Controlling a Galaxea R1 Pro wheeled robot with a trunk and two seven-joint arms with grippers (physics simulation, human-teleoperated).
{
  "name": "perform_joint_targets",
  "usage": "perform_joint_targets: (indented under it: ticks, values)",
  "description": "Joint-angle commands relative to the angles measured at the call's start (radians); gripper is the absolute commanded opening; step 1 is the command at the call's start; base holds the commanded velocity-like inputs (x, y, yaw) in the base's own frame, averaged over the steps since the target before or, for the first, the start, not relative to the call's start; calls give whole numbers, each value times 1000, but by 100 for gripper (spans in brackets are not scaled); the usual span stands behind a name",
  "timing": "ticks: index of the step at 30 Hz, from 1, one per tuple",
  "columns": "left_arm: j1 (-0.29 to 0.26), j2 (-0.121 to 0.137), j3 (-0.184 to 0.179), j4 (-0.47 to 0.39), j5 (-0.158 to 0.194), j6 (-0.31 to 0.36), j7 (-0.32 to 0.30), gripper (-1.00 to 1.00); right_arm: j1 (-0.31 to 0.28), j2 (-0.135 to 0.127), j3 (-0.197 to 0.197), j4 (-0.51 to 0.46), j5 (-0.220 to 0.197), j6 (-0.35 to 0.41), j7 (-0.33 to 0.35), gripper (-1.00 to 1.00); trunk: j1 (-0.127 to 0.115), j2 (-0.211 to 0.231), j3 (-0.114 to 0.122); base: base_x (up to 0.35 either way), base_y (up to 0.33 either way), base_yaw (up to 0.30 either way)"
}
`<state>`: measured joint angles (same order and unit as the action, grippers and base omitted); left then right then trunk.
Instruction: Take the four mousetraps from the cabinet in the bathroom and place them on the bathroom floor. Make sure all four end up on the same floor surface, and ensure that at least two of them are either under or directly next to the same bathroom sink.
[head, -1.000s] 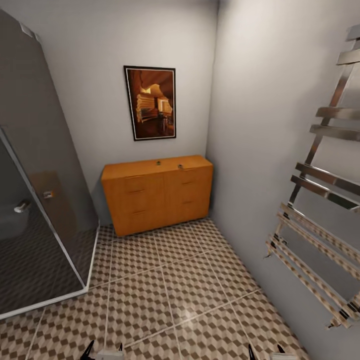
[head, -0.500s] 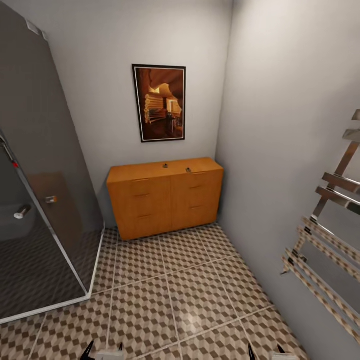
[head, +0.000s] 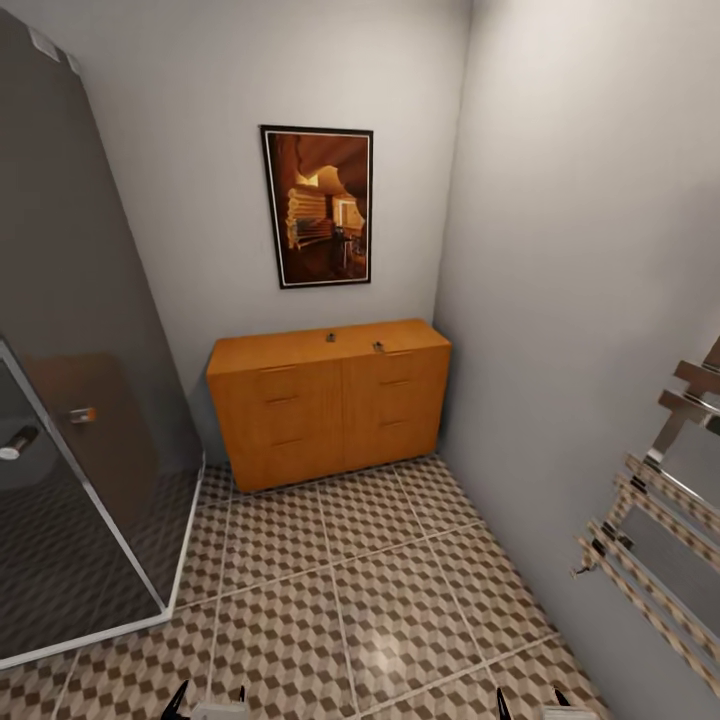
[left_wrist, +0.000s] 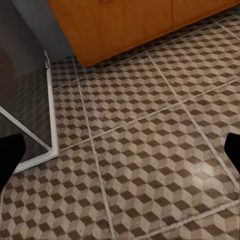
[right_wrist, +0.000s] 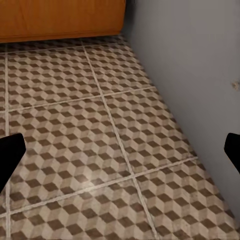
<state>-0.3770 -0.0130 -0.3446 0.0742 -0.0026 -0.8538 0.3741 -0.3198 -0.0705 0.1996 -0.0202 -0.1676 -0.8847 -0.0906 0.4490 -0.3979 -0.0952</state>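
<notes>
Black fingertips (left_wrist: 11, 160) of your left gripper (left_wrist: 120, 155) stand at both edges of the left wrist view, wide apart, with nothing between them but the bathroom floor (left_wrist: 150, 150) and its brown, beige and white cube tiles. Your right gripper (right_wrist: 120, 152) is the same in the right wrist view: its dark fingers (right_wrist: 10, 155) are spread far open and hold nothing, and the grey wall (right_wrist: 200, 65) runs along one side of the tiles. In the head view you see only the tips of the left gripper (head: 208, 698) and the right gripper (head: 530, 700) at the lower edge, both well above the floor (head: 360, 600). Further out, the cabinet (head: 330, 400) stands against the back wall, in the corner, with its drawers closed. On its flat top lie two small things, the mousetraps (head: 331, 338) as it seems, one near the middle and one just beside it toward the front edge; they are too small to tell more. A framed picture (head: 318, 205) hangs above the cabinet. The glass shower cabin (head: 70, 420) is at your left side and a chrome towel rail (head: 650, 520) is on the wall at your right
</notes>
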Motion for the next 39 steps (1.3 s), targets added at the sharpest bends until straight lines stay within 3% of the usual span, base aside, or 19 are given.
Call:
perform_joint_targets:
  ticks: [1, 26, 39]
  values:
    - [-2, -1, -8, 4, 0, -4, 8, 100, -1, 0, 9, 0, -4, -2, -6, 100, 1, -2, -2, 232, 0, 0]
    - [-2, -1, -8, 5, 0, -4, 8, 100, -1, 0, 10, 0, -4, -2, -5, 100, 1, -2, -2, 235, 0, 2]
    - [-2, -1, -8, 5, 0, -4, 8, 100, -1, 0, 10, 0, -4, -2, -4, 100, 1, -2, -2, 235, 0, 133]
